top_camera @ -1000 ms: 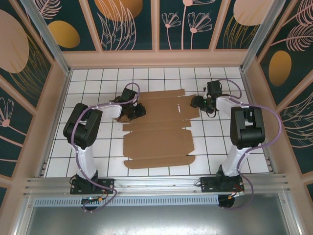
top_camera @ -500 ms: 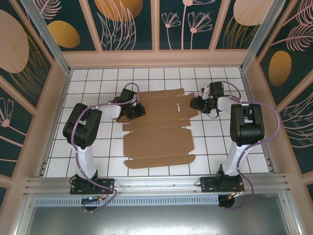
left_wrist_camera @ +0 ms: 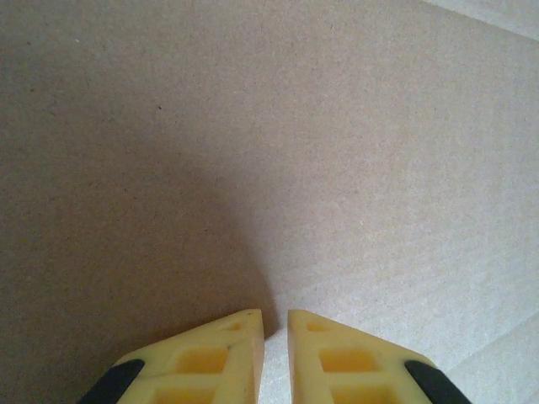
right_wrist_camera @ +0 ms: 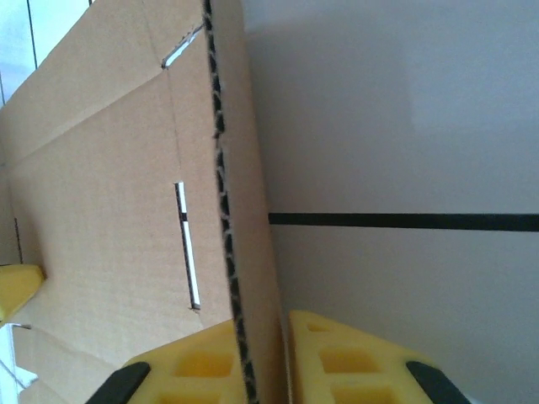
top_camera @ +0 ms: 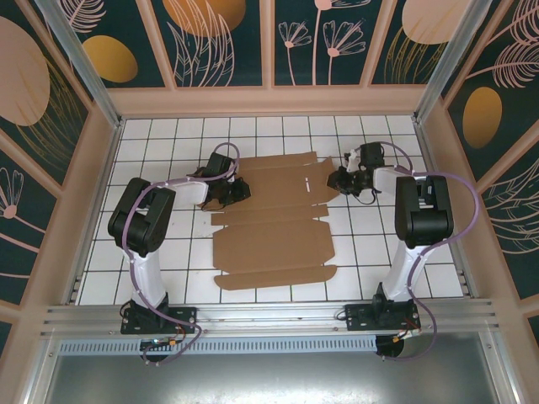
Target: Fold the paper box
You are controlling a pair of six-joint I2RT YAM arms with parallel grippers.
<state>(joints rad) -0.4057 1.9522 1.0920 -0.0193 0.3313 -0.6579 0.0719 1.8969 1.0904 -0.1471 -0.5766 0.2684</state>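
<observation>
One paper box (top_camera: 274, 244), right hand (right_wrist_camera: 269, 324) pinching, left hand (left_wrist_camera: 275, 315) hold unclear

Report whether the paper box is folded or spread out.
Spread out: the paper box lies unfolded on the tiled table, flaps out. The right hand pinches its far right edge.

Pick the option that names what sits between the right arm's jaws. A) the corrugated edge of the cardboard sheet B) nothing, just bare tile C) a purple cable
A: in the right wrist view, the paper box has its corrugated edge running between the jaws of the right gripper, which clamp it.
</observation>
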